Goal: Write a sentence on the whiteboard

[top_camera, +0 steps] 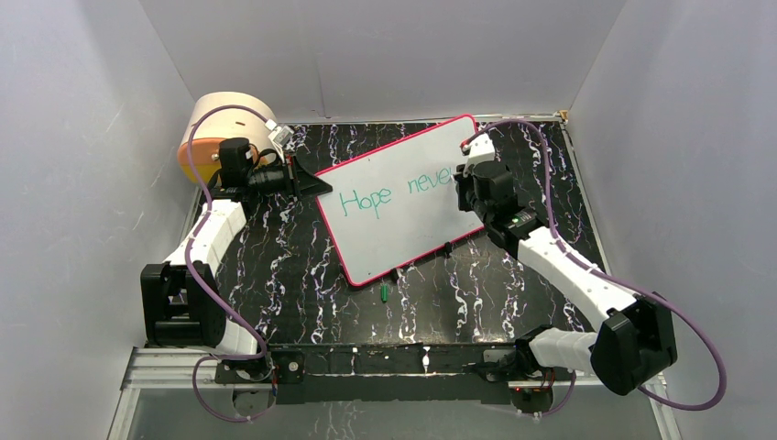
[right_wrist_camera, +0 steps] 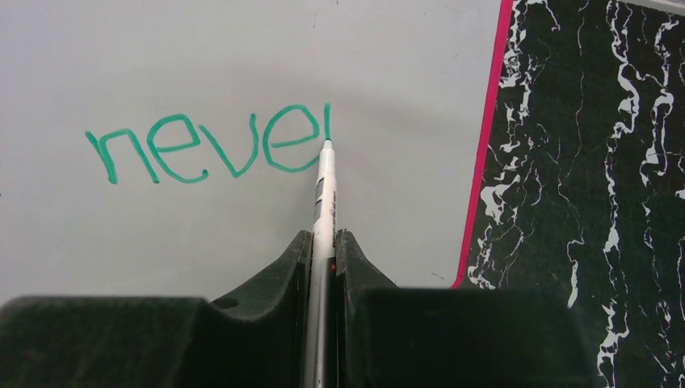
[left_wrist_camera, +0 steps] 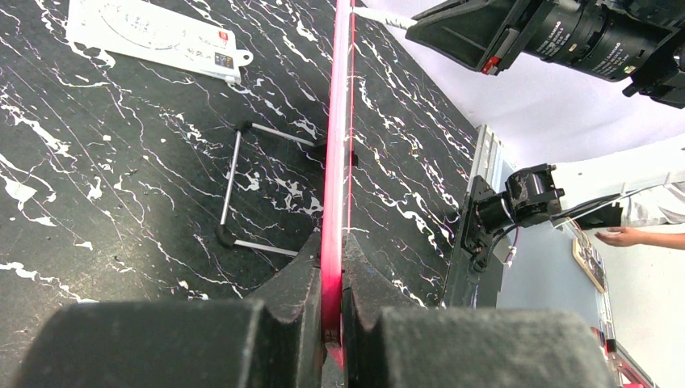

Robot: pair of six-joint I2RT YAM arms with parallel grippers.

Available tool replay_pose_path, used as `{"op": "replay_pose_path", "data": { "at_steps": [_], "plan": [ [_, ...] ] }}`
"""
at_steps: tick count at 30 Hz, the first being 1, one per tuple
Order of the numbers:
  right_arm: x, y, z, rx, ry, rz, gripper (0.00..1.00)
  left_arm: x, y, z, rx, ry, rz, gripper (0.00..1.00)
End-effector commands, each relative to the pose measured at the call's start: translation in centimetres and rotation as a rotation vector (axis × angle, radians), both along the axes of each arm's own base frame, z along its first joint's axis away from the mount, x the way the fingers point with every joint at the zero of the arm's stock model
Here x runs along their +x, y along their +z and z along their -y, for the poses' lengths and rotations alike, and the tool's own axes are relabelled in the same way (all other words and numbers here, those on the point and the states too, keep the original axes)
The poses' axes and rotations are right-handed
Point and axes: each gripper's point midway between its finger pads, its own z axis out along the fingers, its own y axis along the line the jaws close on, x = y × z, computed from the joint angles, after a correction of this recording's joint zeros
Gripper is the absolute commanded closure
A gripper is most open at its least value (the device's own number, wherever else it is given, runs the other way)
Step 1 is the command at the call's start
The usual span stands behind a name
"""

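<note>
Whiteboard point(top_camera: 403, 206) with its pink rim lies askew in the middle of the desk point(top_camera: 302, 275), its far corner pointing to 1 o'clock. My left arm rises from its base at 7 o'clock, bends, and reaches in to 10 o'clock. There my left tool point(top_camera: 307, 181) is clamped on the whiteboard's left edge, the rim pinched between both fingers. My right arm swings out through an elbow at 4 o'clock and stretches back to 1 o'clock over the board's right end. My right tool point(right_wrist_camera: 323, 242) is closed tight on a pen point(right_wrist_camera: 325, 182), whose green tip touches the white surface. The sentence point(top_camera: 396, 191) reads "Hope neve", with one upright stroke beside the last "e". A small green cap point(top_camera: 385, 293) lies at 6 o'clock, just off the board's near edge.
</note>
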Motion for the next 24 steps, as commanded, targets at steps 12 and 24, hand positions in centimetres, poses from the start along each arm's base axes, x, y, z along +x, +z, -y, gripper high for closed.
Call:
{"op": "replay_pose_path", "data": {
  "at_steps": [12, 24],
  "plan": [
    [-1.0, -0.4, 0.4, 0.023, -0.003, -0.012, 1.00, -0.1, -4.9, 0.4, 0.116, 0.027, -0.067, 1.00],
    [0.7, 2.7, -0.6, 0.056, 0.008, 0.071, 1.00, -0.2, -4.9, 0.5, 0.116, 0.024, -0.068, 1.00]
  ]
}}
